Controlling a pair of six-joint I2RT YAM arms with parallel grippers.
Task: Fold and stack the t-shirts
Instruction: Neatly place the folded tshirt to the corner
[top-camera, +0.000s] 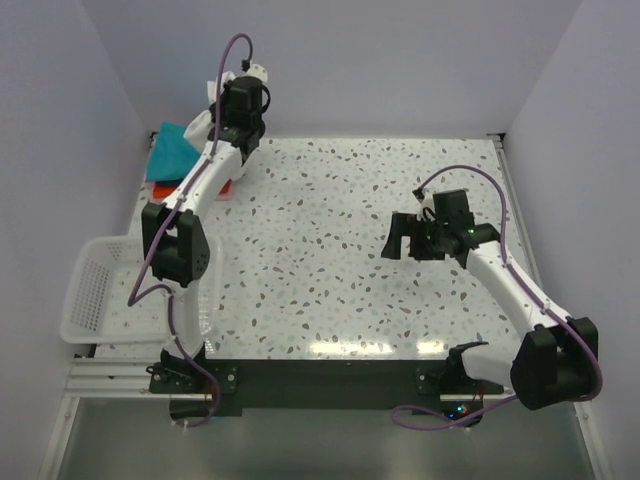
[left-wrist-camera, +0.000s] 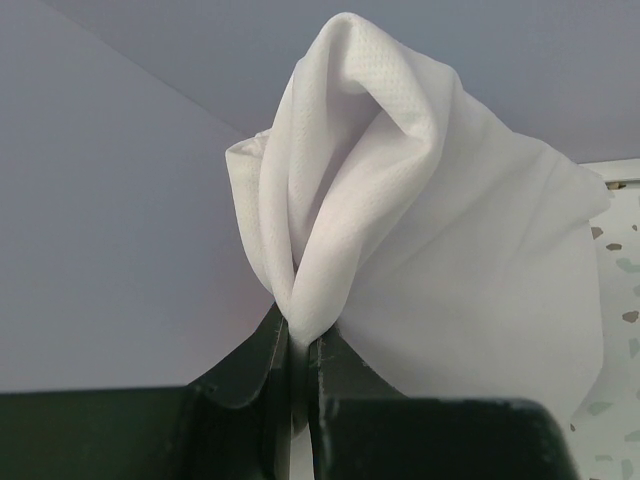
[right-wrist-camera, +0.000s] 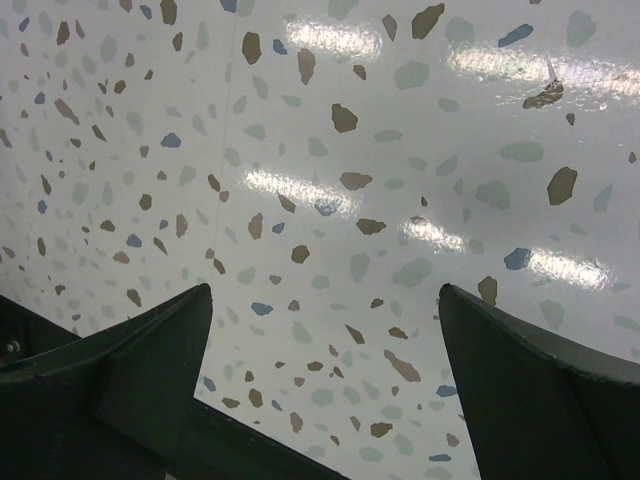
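The white t-shirt (left-wrist-camera: 420, 240) hangs bunched in front of the wall, a twisted fold of it pinched between the jaws of my left gripper (left-wrist-camera: 303, 335), which is shut on it. In the top view that gripper (top-camera: 222, 125) is raised over the table's far left corner, with a bit of the white t-shirt (top-camera: 201, 122) showing beside it. Under the arm lie the teal t-shirt (top-camera: 170, 150) and the red-orange t-shirt (top-camera: 226, 190), both partly hidden. My right gripper (top-camera: 397, 240) hovers over the right half of the table, open (right-wrist-camera: 325, 290), with only bare speckled surface between its fingers.
A white mesh basket (top-camera: 95, 290) stands on the table's front left corner. The speckled table (top-camera: 330, 260) is closed in by pale walls at the back and on both sides.
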